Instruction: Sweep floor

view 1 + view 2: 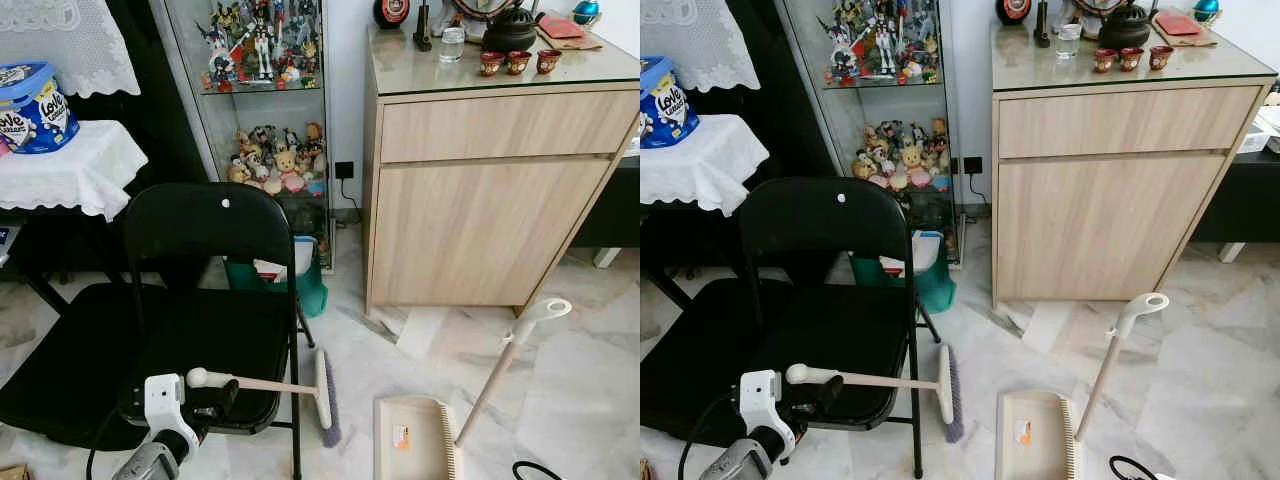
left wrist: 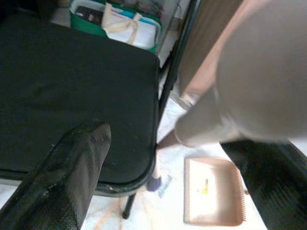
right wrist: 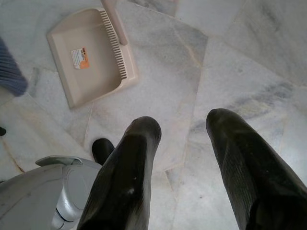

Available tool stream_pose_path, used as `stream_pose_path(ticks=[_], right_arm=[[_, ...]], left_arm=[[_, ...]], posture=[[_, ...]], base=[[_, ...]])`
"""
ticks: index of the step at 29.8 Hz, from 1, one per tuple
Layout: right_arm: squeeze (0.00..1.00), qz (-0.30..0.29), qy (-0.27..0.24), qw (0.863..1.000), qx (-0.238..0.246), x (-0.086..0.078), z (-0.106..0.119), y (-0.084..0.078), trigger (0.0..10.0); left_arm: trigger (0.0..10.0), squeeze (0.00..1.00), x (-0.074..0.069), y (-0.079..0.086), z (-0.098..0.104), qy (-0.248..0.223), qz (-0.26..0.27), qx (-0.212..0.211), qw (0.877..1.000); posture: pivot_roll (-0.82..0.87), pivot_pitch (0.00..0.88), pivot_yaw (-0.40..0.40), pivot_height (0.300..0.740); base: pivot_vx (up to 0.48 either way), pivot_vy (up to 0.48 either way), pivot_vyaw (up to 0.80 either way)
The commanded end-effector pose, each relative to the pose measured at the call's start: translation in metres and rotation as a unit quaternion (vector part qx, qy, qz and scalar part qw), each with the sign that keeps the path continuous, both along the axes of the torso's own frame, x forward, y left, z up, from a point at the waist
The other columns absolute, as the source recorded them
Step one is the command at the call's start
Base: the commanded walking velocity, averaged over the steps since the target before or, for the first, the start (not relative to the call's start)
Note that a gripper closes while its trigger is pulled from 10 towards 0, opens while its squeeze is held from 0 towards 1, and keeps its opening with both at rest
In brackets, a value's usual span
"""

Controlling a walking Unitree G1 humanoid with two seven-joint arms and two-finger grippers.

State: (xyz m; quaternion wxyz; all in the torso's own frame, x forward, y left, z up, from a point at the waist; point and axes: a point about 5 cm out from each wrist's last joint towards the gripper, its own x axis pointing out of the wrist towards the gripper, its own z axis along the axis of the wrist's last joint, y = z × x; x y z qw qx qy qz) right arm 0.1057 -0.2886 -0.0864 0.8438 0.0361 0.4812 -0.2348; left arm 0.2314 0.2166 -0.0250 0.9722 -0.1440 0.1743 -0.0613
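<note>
Left gripper [image 1: 215, 395], lower left, is clamped on my broom [image 1: 325, 392]; next I'd sweep toward the dustpan [image 1: 410, 440] at bottom centre.

The left arm [image 1: 150, 462] was silver-grey and rounded, topped by a white bracket block [image 1: 165, 398] with a small dark hole, a black cable looping beside it. The left gripper [image 2: 158, 182] had two long black fingers [image 2: 67, 177] with a fine woven texture. The right gripper [image 3: 184, 163] wore matching glossy black fingers [image 3: 127, 182] above a grey curved casing [image 3: 43, 191].
</note>
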Motion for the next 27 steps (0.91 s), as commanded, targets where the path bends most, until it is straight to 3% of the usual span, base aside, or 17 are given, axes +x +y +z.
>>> stream_pose_path(ticks=[1, 22, 23, 24, 25, 27], right_arm=[[0.00, -0.004, 0.008, 1.000, 0.003, -0.004, -0.002, 0.001, 10.0], [0.00, -0.003, 0.006, 1.000, 0.001, -0.004, -0.001, -0.002, 10.0], [0.00, -0.004, 0.006, 1.000, 0.001, -0.004, 0.000, -0.002, 10.0], [0.00, -0.004, 0.005, 1.000, 0.001, -0.004, 0.000, -0.002, 10.0], [0.00, -0.004, 0.005, 1.000, 0.000, -0.004, 0.000, -0.003, 10.0], [0.00, -0.004, 0.005, 1.000, 0.000, -0.003, 0.000, -0.003, 10.0]], left_arm=[[10.0, 0.00, 0.004, 0.001, 0.004, -0.012, 0.005, 0.008, 1.000], [10.0, 0.00, 0.019, -0.007, 0.013, -0.038, 0.042, 0.006, 0.998], [6.6, 0.00, 0.019, -0.007, 0.013, -0.038, 0.043, 0.008, 0.998], [0.5, 0.00, 0.019, -0.007, 0.013, -0.037, 0.043, 0.009, 0.998], [0.0, 0.00, 0.019, -0.006, 0.013, -0.037, 0.045, 0.012, 0.998], [0.0, 0.00, 0.019, -0.005, 0.013, -0.036, 0.046, 0.013, 0.998]], posture=[[-0.24, 0.000, 0.073, 0.740], [-0.25, 0.000, 0.067, 0.740], [-0.25, 0.000, 0.067, 0.740], [-0.25, 0.000, 0.067, 0.740], [-0.25, 0.000, 0.067, 0.740], [-0.25, 0.000, 0.066, 0.740]], base=[[0.000, 0.000, 0.00], [0.000, 0.000, 0.00], [0.000, 0.000, 0.00], [0.000, 0.000, 0.00], [0.000, 0.000, 0.00], [0.000, 0.000, 0.00]])
